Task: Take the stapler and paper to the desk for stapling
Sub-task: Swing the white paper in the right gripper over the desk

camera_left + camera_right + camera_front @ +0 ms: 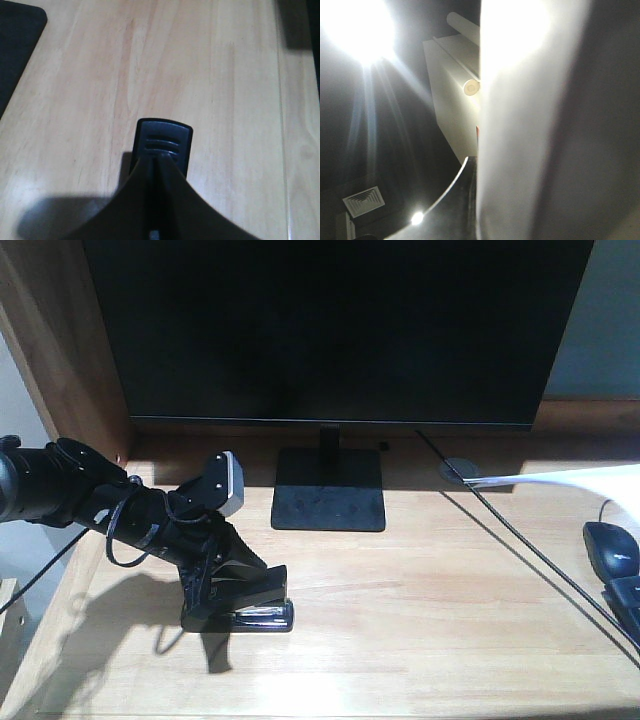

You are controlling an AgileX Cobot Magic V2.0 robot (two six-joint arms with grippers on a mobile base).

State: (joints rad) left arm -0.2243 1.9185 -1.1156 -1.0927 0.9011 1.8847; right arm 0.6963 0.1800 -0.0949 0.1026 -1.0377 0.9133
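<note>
A light wooden desk [420, 620] fills the frame, with a dark monitor [340, 330] standing at upper centre. The paper [585, 480] hangs above the desk at the right edge, pinched in the right gripper [479, 210], whose fingers seem closed on it. At lower left the left gripper [238, 592] sits closed on top of the stapler [265, 615], which rests on the desk. The limp sheet could sag or slip onto the mouse [612, 548] below it. No writing is readable.
</note>
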